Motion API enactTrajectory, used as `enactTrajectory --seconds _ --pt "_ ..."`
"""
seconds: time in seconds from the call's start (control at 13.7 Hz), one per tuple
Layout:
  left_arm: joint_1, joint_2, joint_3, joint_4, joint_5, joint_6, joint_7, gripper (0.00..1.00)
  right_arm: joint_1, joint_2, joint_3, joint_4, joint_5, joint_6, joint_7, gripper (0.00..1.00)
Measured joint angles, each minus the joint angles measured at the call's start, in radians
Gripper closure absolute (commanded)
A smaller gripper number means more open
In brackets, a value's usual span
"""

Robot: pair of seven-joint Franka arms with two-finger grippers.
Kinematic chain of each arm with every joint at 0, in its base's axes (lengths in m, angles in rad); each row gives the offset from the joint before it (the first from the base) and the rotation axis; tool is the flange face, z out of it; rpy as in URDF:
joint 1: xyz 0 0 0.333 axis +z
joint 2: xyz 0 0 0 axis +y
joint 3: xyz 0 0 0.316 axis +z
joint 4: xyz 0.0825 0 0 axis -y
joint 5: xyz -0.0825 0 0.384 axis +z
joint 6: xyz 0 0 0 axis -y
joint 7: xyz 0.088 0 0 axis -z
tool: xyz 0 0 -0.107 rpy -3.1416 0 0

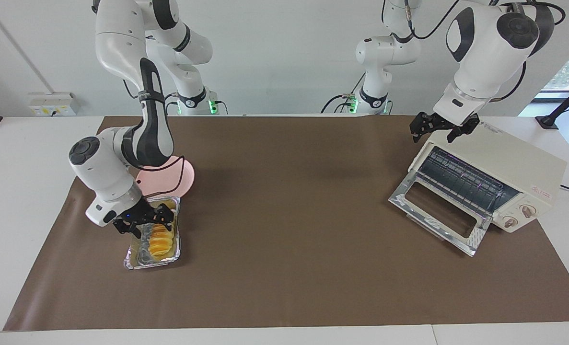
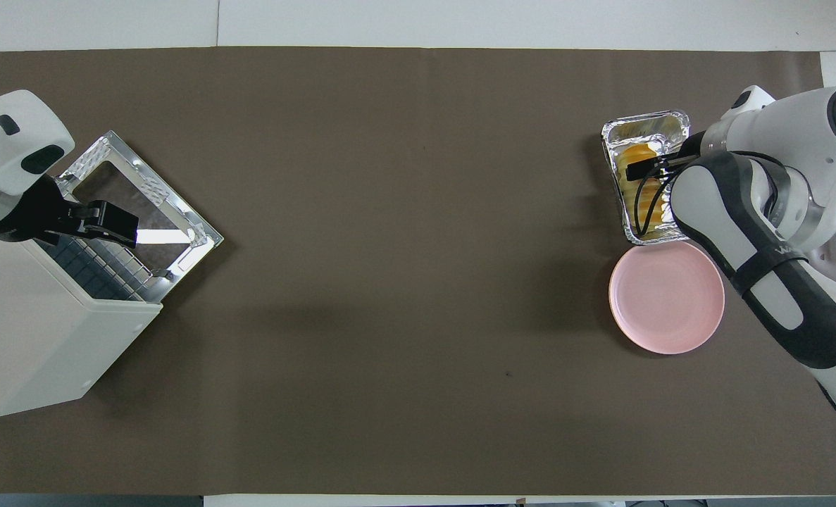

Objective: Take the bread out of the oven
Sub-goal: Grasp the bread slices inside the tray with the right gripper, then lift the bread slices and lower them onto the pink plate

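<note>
At the lower left of the facing view, the bread (image 1: 159,241) lies in a foil tray (image 1: 140,259) beside the pink plate (image 1: 184,178). The right gripper (image 1: 143,221) hovers over it, fingers spread, holding nothing. At upper right, the left gripper (image 1: 438,128) hangs open-fingered above the open oven (image 1: 500,179).

A matt brown paper-like sheet (image 1: 294,239) covers the smooth white tabletop (image 1: 20,191). The oven (image 1: 505,177) has a cream, satin-smooth painted body, a shiny metal door frame (image 1: 437,215) with embossed, glittering corners around clear glass, and a wire rack inside. The tray (image 1: 143,258) is crinkled, reflective silver foil. The bread (image 1: 159,242) looks golden, ridged and slightly glossy. The plate (image 2: 664,296) is smooth, matt pink. Both arms wear glossy white plastic shells with black joints.
</note>
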Motion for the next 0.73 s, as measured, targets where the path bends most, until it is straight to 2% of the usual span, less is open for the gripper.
enactTrajectory --seconds 0.07,0.15,0.22,0.29,0.36,0.44,0.73 --pt "0.0 0.0 0.0 0.0 0.0 0.0 0.0 0.0 0.0 0.0 0.0 -0.006 0.0 0.001 0.001 0.19" --pt "0.0 0.0 0.0 0.0 0.0 0.0 0.0 0.0 0.0 0.0 0.0 -0.009 0.0 0.002 0.003 0.52" --pt "0.0 0.0 0.0 0.0 0.0 0.0 0.0 0.0 0.0 0.0 0.0 -0.011 0.0 0.002 0.003 0.73" --pt "0.0 0.0 0.0 0.0 0.0 0.0 0.0 0.0 0.0 0.0 0.0 -0.013 0.0 0.002 0.003 0.85" --pt "0.0 0.0 0.0 0.0 0.0 0.0 0.0 0.0 0.0 0.0 0.0 -0.015 0.0 0.002 0.003 0.89" --pt "0.0 0.0 0.0 0.0 0.0 0.0 0.0 0.0 0.0 0.0 0.0 -0.018 0.0 0.002 0.003 1.0" --pt "0.0 0.0 0.0 0.0 0.0 0.0 0.0 0.0 0.007 -0.002 0.0 -0.019 -0.001 0.002 0.003 1.0"
